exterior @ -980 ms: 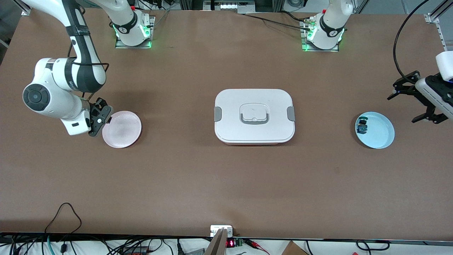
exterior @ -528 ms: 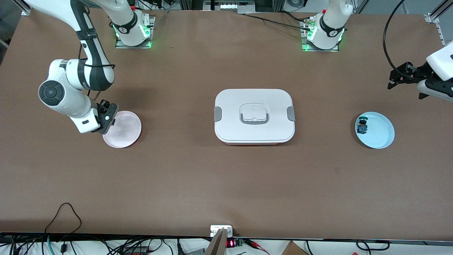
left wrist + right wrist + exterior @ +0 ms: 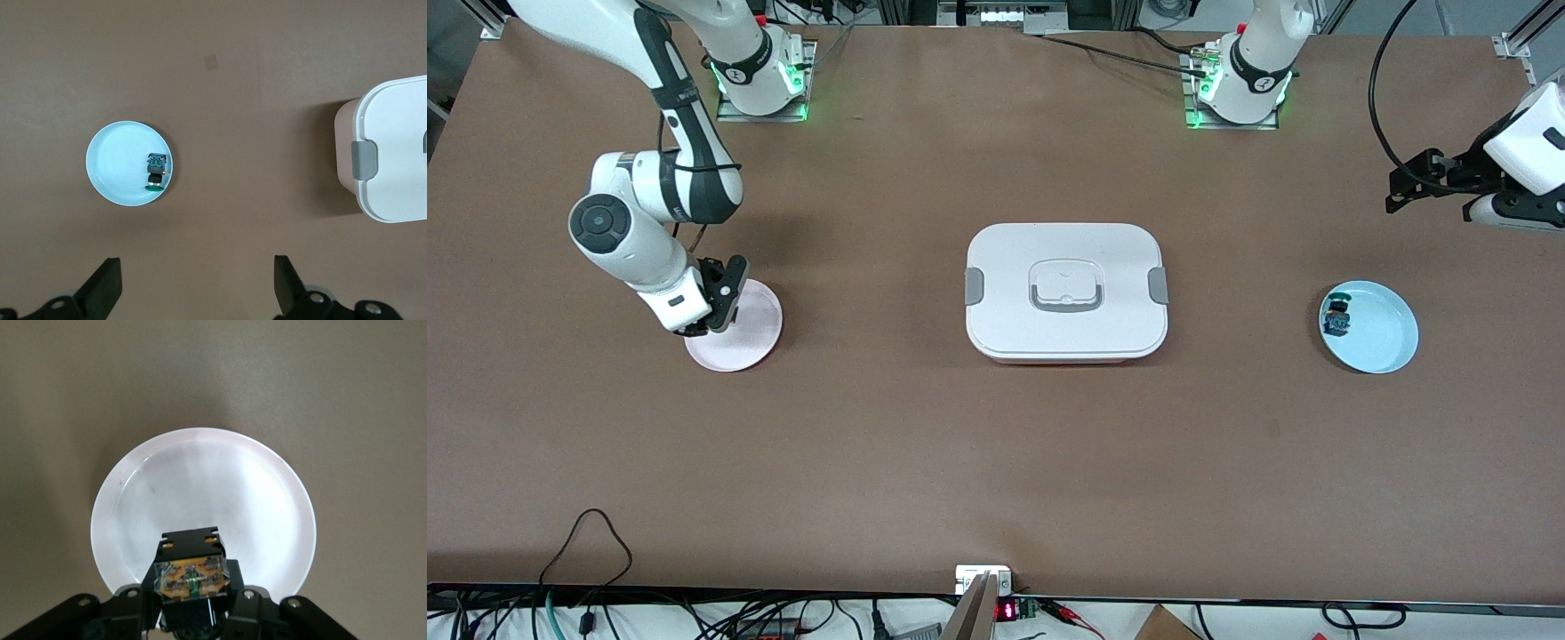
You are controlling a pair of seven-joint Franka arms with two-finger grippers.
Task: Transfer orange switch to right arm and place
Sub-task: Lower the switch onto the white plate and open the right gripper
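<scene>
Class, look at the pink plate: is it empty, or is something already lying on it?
Empty. The pink plate is bare in the right wrist view; the orange switch is above it, in the right gripper.

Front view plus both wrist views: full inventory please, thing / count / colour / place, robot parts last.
orange switch: 1, black with orange-tan part, held in the right gripper over the pink plate.
pink plate: 1, pale pink, toward the right arm's end of the table.
blue plate: 1, light blue, toward the left arm's end of the table.
green-capped switch: 1, black-blue with green cap, lying in the blue plate near its rim.
lidded box: 1, white with grey latches and handle, mid-table between the plates.
table: 1, brown.
right gripper: 1, black, shut on the orange switch over the pink plate.
left gripper: 1, black, open, empty, over the table at the left arm's end.
</scene>
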